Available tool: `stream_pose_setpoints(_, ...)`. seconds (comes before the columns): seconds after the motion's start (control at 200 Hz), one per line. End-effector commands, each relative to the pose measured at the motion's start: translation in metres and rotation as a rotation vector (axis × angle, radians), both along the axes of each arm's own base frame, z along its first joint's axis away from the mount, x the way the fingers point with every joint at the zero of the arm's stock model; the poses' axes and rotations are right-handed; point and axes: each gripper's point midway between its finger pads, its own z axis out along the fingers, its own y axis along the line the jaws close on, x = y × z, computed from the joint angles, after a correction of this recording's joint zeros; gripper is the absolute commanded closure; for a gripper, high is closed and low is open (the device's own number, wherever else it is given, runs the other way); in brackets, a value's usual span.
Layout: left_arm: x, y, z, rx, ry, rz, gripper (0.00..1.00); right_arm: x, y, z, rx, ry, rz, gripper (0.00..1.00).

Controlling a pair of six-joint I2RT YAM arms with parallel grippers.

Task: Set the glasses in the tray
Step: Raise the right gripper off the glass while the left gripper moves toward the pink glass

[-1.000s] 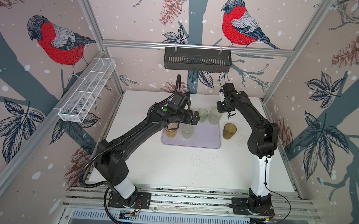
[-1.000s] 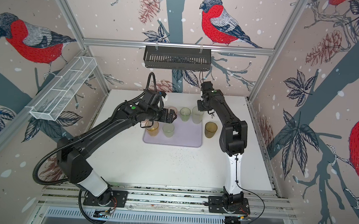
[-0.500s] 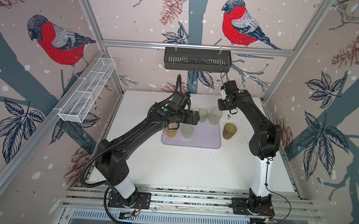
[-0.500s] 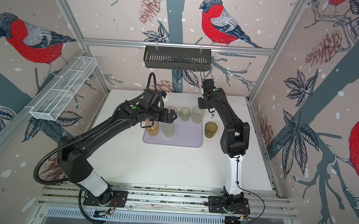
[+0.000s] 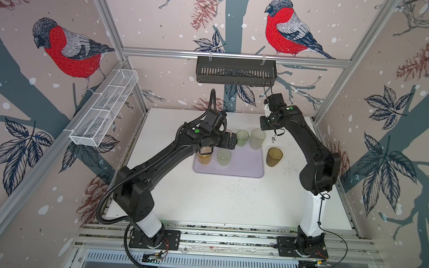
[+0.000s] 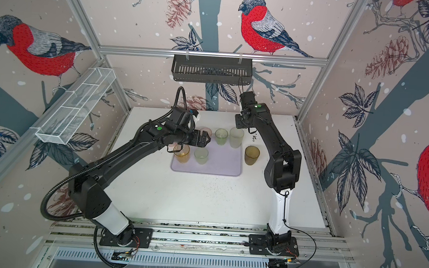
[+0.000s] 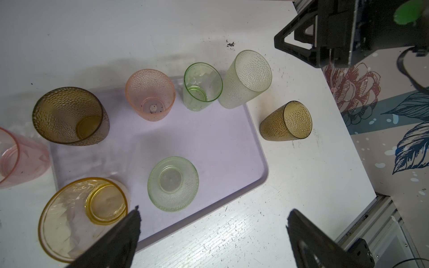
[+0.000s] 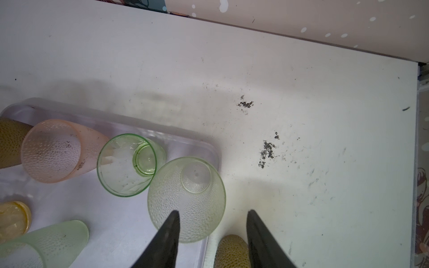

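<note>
White table (image 5: 224,200), lilac tray (image 5: 242,165). Brown tumbler (image 5: 274,157) outside: light, slick, rigid; grip mid-wall. Left gripper (image 7: 213,234) wide, right gripper (image 8: 212,234) parted, both empty.

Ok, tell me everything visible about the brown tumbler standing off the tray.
The brown tumbler is a translucent amber-brown cup, plastic by its look, with a dimpled wall, tapering to a narrower base. It stands upright, mouth up and empty, on the white table, just off the lilac tray on the right arm's side, apart from its rim. Nothing touches it; neither pincer holds it.
</note>
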Motion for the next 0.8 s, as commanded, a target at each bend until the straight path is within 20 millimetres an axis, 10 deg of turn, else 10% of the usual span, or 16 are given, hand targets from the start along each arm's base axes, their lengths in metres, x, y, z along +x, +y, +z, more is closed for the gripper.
stream_pose_setpoints(0.0,-0.001,0.005,0.006,0.012,-0.031,-0.017,0.02,-0.01,-0.002,0.007,0.016,0.013,-0.046,0.51)
stream_pose_setpoints(0.795,-0.004,0.062,0.032,0.022,-0.12,0.062,0.02,-0.061,0.072,0.075,0.142,-0.14,0.021,0.29)
